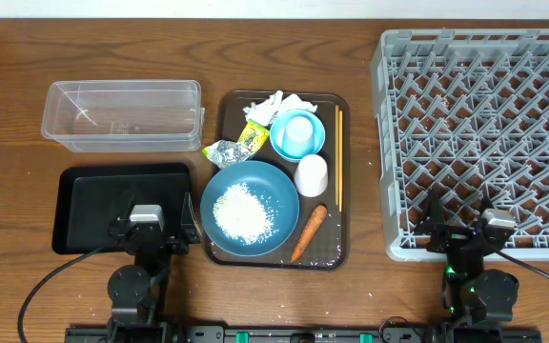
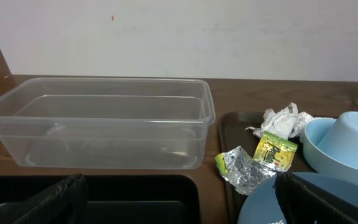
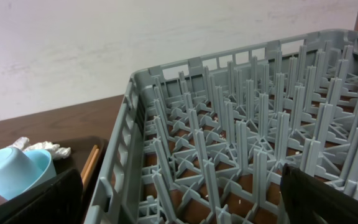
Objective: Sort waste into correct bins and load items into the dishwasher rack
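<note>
A dark blue bowl (image 1: 249,208) holding the rice heap (image 1: 244,211) sits on the brown serving tray (image 1: 343,238). Also on it are a carrot (image 1: 309,232), a light blue cup (image 1: 297,133), a white cup (image 1: 311,175), chopsticks (image 1: 338,152), tissue (image 1: 279,105), foil (image 1: 222,151) and a yellow-green wrapper (image 1: 253,136). The clear tub (image 1: 122,114) and black tray (image 1: 93,205) lie at the left, and the grey rack (image 1: 484,133) at the right. My left gripper (image 2: 179,205) is open and empty over the black tray's near edge. My right gripper (image 3: 182,199) is open and empty over the rack's near left corner.
The foil (image 2: 244,167), wrapper (image 2: 273,151) and tissue (image 2: 284,119) show close to the clear tub (image 2: 104,124) in the left wrist view. A wall runs behind the table. Bare wood lies between the serving tray and the rack.
</note>
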Robot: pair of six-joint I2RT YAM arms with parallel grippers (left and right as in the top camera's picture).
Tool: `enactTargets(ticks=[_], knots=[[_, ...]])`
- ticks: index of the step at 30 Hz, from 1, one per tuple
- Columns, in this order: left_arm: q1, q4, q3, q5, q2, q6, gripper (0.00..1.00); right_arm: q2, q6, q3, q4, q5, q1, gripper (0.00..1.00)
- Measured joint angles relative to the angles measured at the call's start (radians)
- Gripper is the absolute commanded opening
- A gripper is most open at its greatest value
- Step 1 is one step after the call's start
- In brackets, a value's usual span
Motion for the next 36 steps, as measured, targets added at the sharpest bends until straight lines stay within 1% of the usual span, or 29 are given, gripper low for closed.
enactTargets(ticks=[4, 6, 11, 15, 19, 21, 25, 29, 32, 36], knots=[[0.0, 0.012, -0.004, 0.01, 0.0, -0.006, 0.98, 0.0, 0.0, 0.0, 0.0, 0.0, 0.0, 0.99], [0.0, 0.016, -0.007, 0.054, 0.0, -0.041, 0.98, 0.0, 0.0, 0.0, 0.0, 0.0, 0.0, 0.99], [0.001, 0.048, -0.008, 0.301, 0.0, -0.236, 0.98, 0.0, 0.0, 0.0, 0.0, 0.0, 0.0, 0.99], [0.001, 0.11, -0.021, 0.416, 0.002, -0.359, 0.98, 0.0, 0.0, 0.0, 0.0, 0.0, 0.0, 0.99], [0.001, 0.237, -0.027, 0.505, 0.003, -0.422, 0.98, 0.0, 0.0, 0.0, 0.0, 0.0, 0.0, 0.99], [0.001, 0.251, -0.027, 0.537, 0.003, -0.436, 0.98, 0.0, 0.0, 0.0, 0.0, 0.0, 0.0, 0.99], [0.001, 0.233, -0.019, 0.581, 0.016, -0.452, 0.98, 0.0, 0.0, 0.0, 0.0, 0.0, 0.0, 0.99], [0.001, 0.164, 0.058, 0.602, 0.09, -0.458, 0.98, 0.0, 0.0, 0.0, 0.001, 0.0, 0.0, 0.99], [0.001, 0.081, 0.166, 0.61, 0.191, -0.447, 0.98, 0.0, 0.0, 0.0, 0.0, 0.0, 0.0, 0.99], [0.001, -0.128, 0.368, 0.63, 0.382, -0.402, 0.98, 0.0, 0.0, 0.0, 0.001, 0.0, 0.0, 0.99]])
